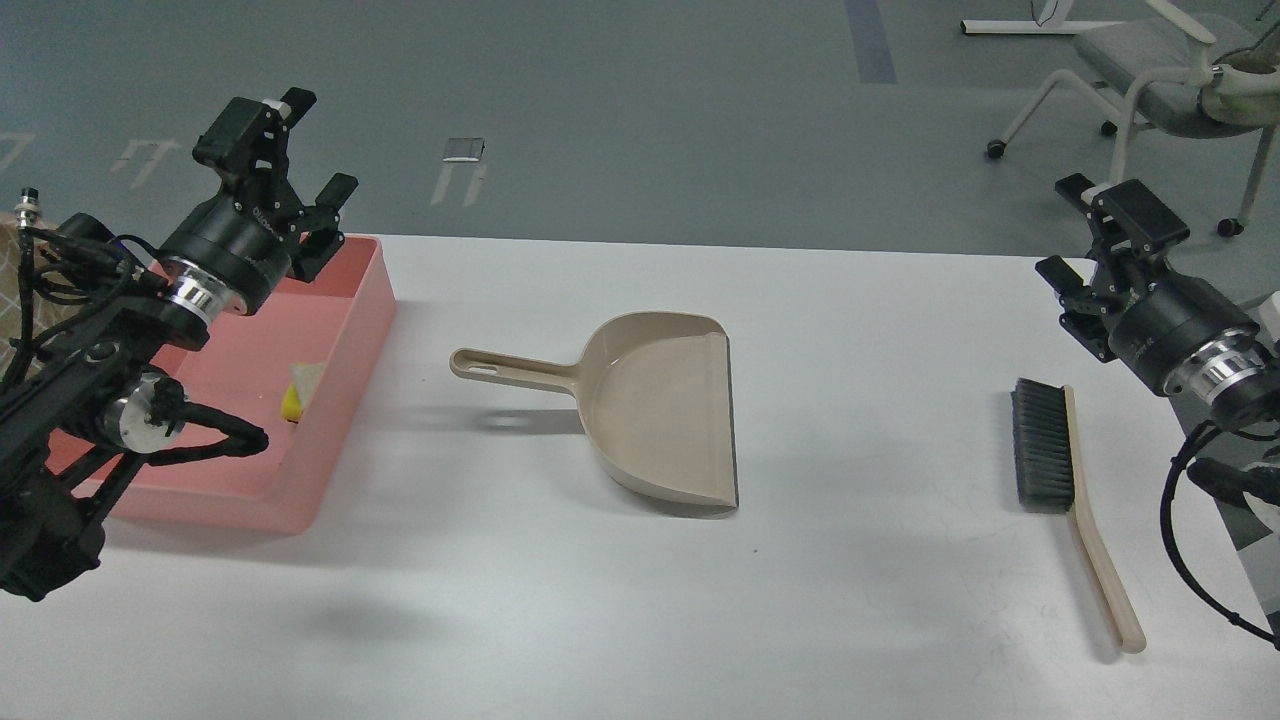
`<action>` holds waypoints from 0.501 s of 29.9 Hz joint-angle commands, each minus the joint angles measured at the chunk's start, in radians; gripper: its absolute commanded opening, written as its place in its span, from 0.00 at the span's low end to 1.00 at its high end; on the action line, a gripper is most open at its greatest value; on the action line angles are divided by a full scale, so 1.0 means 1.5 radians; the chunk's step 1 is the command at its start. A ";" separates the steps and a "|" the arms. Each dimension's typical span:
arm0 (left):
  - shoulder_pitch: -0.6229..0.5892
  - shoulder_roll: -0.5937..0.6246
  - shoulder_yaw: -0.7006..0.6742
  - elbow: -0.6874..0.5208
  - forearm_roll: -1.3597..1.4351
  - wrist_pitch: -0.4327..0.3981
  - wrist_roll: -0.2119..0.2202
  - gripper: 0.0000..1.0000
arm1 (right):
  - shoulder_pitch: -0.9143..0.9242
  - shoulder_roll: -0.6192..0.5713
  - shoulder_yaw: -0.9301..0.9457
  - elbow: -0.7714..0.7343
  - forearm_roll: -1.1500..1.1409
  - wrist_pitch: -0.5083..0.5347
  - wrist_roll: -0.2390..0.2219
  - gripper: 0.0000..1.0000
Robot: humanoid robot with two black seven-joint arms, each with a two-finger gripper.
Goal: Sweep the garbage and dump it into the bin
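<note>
Both grippers hold nothing: the left gripper (300,165) hangs spread apart at upper left above the bin (340,400), where the garbage (300,390) already lies, so the job seems finished. At centre rests the empty dustpan (655,405); the brush (1060,470) lies at right below the right gripper (1085,235), released too. White table (850,580), grey floor (640,110), chair (1170,80) upper right.

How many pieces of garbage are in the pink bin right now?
2: a yellow piece and a pale strip touching it, near the pink bin's right wall. The left arm covers part of the bin, so more may be hidden.
</note>
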 commanded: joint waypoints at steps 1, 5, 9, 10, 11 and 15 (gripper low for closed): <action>-0.005 -0.027 -0.028 0.005 -0.002 0.000 0.000 0.97 | 0.019 0.083 0.006 -0.001 0.009 -0.035 0.001 1.00; -0.013 -0.052 -0.045 0.016 -0.003 0.000 0.002 0.97 | 0.064 0.145 0.005 -0.019 0.014 -0.103 0.000 1.00; -0.018 -0.058 -0.048 0.044 -0.004 -0.002 0.003 0.97 | 0.149 0.158 0.006 -0.106 0.034 -0.127 0.001 1.00; -0.019 -0.058 -0.048 0.051 -0.004 -0.002 0.003 0.97 | 0.166 0.158 0.006 -0.119 0.036 -0.127 0.001 1.00; -0.021 -0.063 -0.048 0.060 -0.007 -0.002 0.002 0.97 | 0.196 0.158 0.006 -0.143 0.042 -0.128 0.002 1.00; -0.027 -0.072 -0.049 0.073 -0.065 -0.007 0.003 0.97 | 0.244 0.158 0.005 -0.183 0.093 -0.127 0.002 1.00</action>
